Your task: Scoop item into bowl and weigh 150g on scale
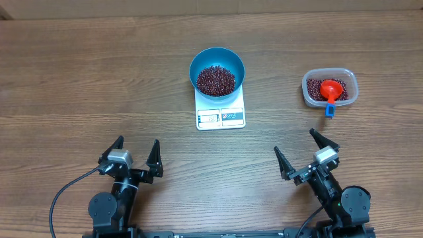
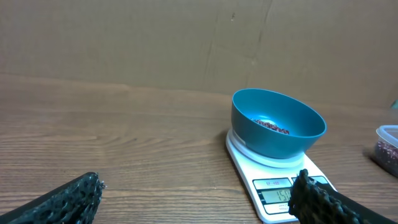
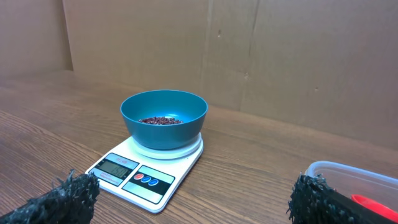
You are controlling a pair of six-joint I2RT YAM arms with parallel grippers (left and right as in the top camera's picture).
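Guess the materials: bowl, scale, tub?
Bowl: probably plastic, an even blue, smooth with a soft sheen.
Scale: white moulded plastic body by the look, slightly glossy. The round top plate could be plastic or glass.
Tub: clear thin plastic, with see-through walls.

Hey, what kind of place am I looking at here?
Probably a robot lab test bench, not a kitchen: a wood-grain table, plain cardboard walls behind it, and the robot's left hand and right hand facing a scale.
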